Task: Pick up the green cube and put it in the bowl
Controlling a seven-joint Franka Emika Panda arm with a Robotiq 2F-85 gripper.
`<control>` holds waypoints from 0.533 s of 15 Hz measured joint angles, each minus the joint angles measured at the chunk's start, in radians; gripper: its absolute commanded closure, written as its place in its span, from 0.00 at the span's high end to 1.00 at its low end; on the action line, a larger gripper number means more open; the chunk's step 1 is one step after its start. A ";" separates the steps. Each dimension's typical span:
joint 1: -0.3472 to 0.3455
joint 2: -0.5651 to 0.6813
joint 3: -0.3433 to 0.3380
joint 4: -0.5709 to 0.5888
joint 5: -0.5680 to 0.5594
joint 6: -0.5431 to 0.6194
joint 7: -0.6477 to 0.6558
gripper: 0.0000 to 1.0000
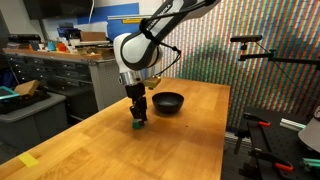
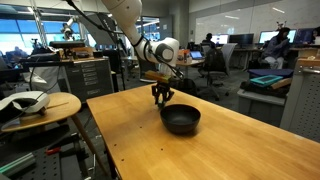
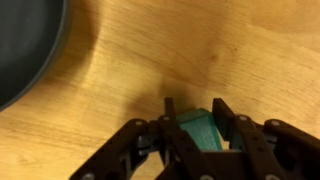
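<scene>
Standing low over the wooden table, the gripper has its two fingers on either side of the green cube. In the wrist view they seem to touch its faces, so I judge the cube is held in a narrow grip. Whether it rests on the wood or is a little above it, I cannot tell. The vertical pose of the wrist makes sense: such a tiny cube is best pinched from above. The bowl sits near, to the right and slightly farther in an exterior view, apart from the cube. The next step, in my opinion, is lifting above the rim before moving across.
</scene>
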 measured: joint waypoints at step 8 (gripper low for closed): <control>-0.002 -0.065 0.002 -0.051 0.000 0.078 0.012 0.18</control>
